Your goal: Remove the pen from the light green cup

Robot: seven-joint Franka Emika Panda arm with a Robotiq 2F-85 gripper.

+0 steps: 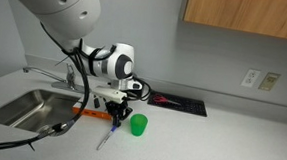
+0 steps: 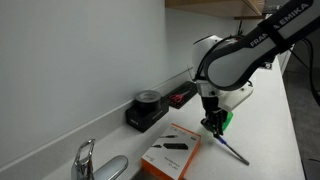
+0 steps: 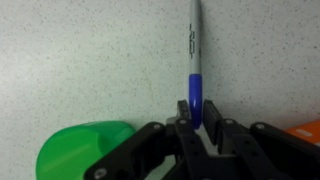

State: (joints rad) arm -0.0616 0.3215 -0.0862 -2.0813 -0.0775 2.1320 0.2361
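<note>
The light green cup [image 1: 139, 125] stands upright on the grey counter; it also shows in the other exterior view [image 2: 226, 120] and at the lower left of the wrist view [image 3: 85, 150]. The pen [image 3: 194, 50], blue-capped with a grey barrel, is outside the cup and beside it. It slants down from my gripper to the counter in both exterior views [image 1: 106, 138] [image 2: 233, 151]. My gripper [image 3: 196, 115] is opening around the pen's blue end, low over the counter next to the cup [image 1: 117, 116] [image 2: 214, 124].
A steel sink [image 1: 27, 105] with a faucet [image 2: 87, 158] lies to one side. An orange-and-white box [image 2: 170, 152] lies by the gripper. A black tray [image 1: 177, 102] and a black container [image 2: 148, 108] sit against the wall.
</note>
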